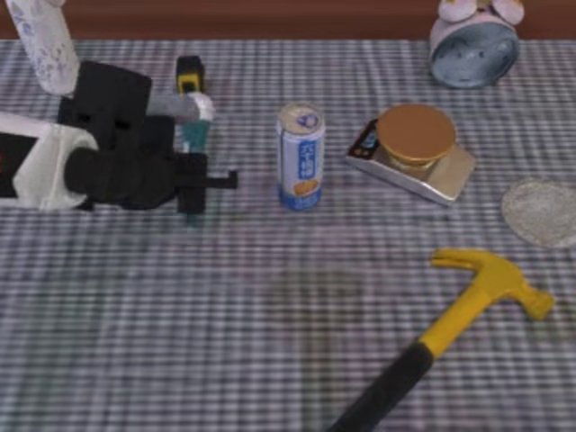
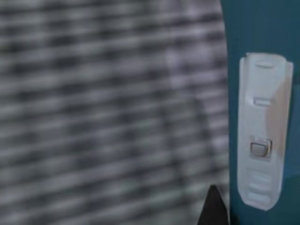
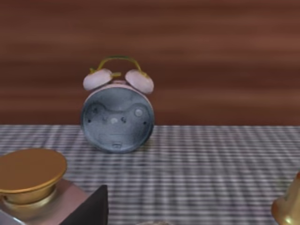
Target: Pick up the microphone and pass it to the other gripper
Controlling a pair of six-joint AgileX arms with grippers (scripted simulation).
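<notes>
White-cased left arm (image 1: 36,166) with boxy black wrist block (image 1: 112,112) and black, pointed jaws.

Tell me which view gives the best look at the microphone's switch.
The left wrist view: the white switch fills its side, set in the teal handle of the microphone. The top view shows only part of the microphone under the left hand, with no switch visible. The right wrist view shows none of it.
</notes>
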